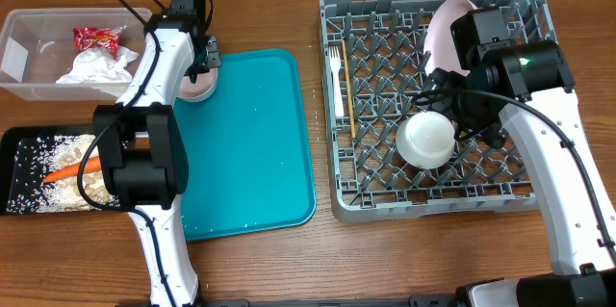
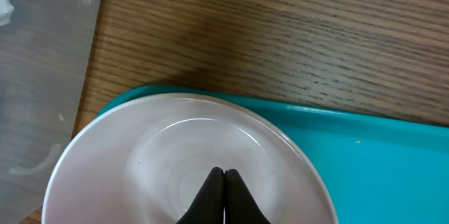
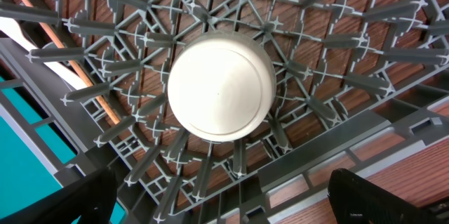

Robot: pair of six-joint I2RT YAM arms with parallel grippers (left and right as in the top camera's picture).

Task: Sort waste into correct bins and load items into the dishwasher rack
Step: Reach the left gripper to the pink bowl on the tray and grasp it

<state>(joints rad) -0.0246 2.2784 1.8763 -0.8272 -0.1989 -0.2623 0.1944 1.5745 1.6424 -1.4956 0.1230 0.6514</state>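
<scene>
1. Nearest, to the left of the teal tray (image 1: 250,143), a black tray (image 1: 10,201) lies on the bench (image 1: 289,9); it holds an orange carrot (image 1: 69,170), scattered white rice (image 1: 43,148) and beige scraps (image 1: 91,184); the left arm hides part of its right end.
2. To the right of the teal tray, apart from it, stands the grey rack (image 1: 433,203); an overturned white bowl (image 3: 221,87) sits on the rack's grid floor, towards the near side.
3. The right gripper (image 3: 224,203) hangs above that bowl; its jaws are released wide, one finger on either side of the view, and grasp nothing.
4. Along the rack side closest to the teal tray lie a white fork (image 1: 335,76) and a thin wooden stick (image 1: 348,115), side by side.
5. Farther back in the rack a pale pink plate (image 1: 445,33) stands on edge; the right arm covers part of it.
6. On the teal tray's far left corner rests a pinkish bowl (image 2: 189,154), upright.
7. The left gripper (image 2: 224,178) is over that bowl's hollow; its jaws are clenched tip to tip with nothing between them; whether they touch the bowl cannot be told.
8. Farthest, left of the teal tray's far corner, a clear tub (image 1: 29,81) holds a crumpled white napkin (image 1: 96,68) and a red wrapper (image 1: 96,38) just behind it.
</scene>
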